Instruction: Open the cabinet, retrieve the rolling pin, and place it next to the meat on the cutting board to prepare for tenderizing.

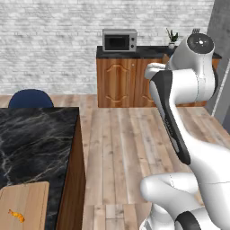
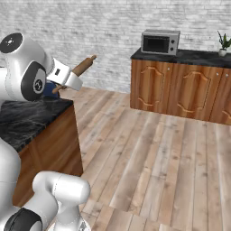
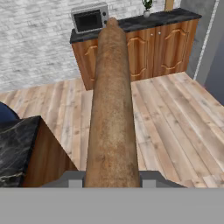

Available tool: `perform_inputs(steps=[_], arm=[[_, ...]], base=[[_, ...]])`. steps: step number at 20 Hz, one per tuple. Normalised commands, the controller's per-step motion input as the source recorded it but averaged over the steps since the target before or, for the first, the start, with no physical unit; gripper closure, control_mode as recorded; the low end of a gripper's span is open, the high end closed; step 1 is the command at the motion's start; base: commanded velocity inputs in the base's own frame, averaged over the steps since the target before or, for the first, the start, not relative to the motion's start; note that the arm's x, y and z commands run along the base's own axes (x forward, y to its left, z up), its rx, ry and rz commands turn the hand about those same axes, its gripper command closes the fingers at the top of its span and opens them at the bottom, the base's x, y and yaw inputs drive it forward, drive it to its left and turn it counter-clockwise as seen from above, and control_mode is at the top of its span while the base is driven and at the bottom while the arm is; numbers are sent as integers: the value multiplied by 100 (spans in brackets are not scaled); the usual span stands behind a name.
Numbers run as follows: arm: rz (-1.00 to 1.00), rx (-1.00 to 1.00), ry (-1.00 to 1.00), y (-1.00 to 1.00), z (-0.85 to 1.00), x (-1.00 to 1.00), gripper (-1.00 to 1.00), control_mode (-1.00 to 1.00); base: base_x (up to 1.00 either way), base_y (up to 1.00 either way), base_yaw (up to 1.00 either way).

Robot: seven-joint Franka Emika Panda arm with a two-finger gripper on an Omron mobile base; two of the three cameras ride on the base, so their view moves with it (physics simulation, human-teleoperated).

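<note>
My gripper (image 2: 71, 76) is shut on the rolling pin (image 2: 80, 68), a brown wooden rod held up in the air over the floor to the right of the black marble island (image 2: 27, 118). In the hand view the rolling pin (image 3: 111, 109) runs straight away from the gripper (image 3: 112, 180), pointing toward the far counter. The light-tan cutting board (image 1: 24, 202) lies on the island's near end, at the lower left of the left base view. The meat (image 1: 16, 216), a tiny orange chunk, sits on the board's near part. The tall wall cabinet is out of view.
Across the wooden floor stands a low wood counter (image 1: 117, 83) with a microwave (image 1: 119, 41) and a potted plant (image 2: 223, 43). A blue chair (image 1: 30, 98) stands behind the island. A grey wall (image 1: 221, 63) rises at the right.
</note>
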Motion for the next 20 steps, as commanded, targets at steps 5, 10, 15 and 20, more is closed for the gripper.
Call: perform_inputs(steps=[5,10,15,20], arm=[[0,0,0,0,0,0,100,100],[0,0,0,0,0,0,100,100],[0,0,0,0,0,0,100,100],[0,0,0,0,0,0,100,100]], base=[[-3,-39,56],[-10,-33,58],[-8,-33,57],[-6,-33,57]])
